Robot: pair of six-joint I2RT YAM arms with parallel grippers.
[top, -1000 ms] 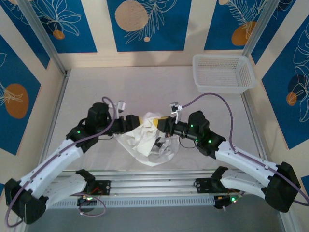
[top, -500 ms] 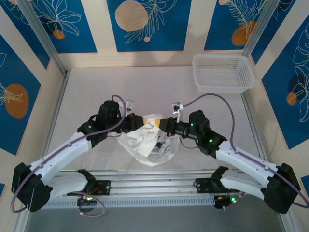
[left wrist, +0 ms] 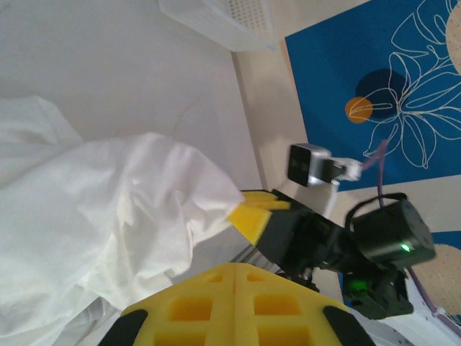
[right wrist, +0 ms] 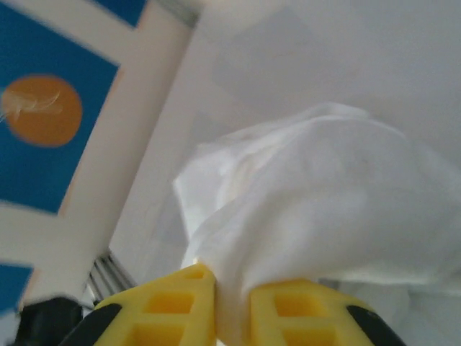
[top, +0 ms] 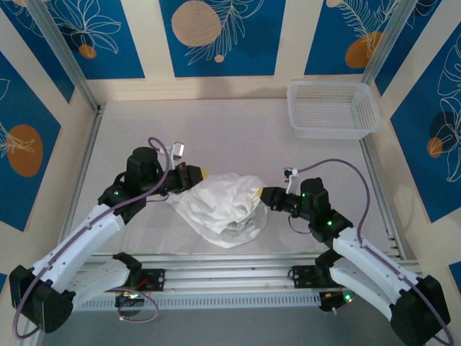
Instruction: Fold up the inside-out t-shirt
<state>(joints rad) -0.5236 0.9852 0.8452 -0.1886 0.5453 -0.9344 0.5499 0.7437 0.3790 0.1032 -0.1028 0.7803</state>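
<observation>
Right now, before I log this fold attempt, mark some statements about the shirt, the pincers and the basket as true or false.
The t-shirt lies in the basket. False: it is bunched on the table.
The right pincer pinches white fabric. True.
The left pincer stands wide open. False: it is shut.
The basket stands at the table's far right corner. True.
The t-shirt is folded flat. False: it is a wrinkled heap.

A white mesh basket (top: 333,108) sits at the far right corner of my pale table (top: 238,133), below blue leaf-patterned wall panels (top: 216,36).
</observation>
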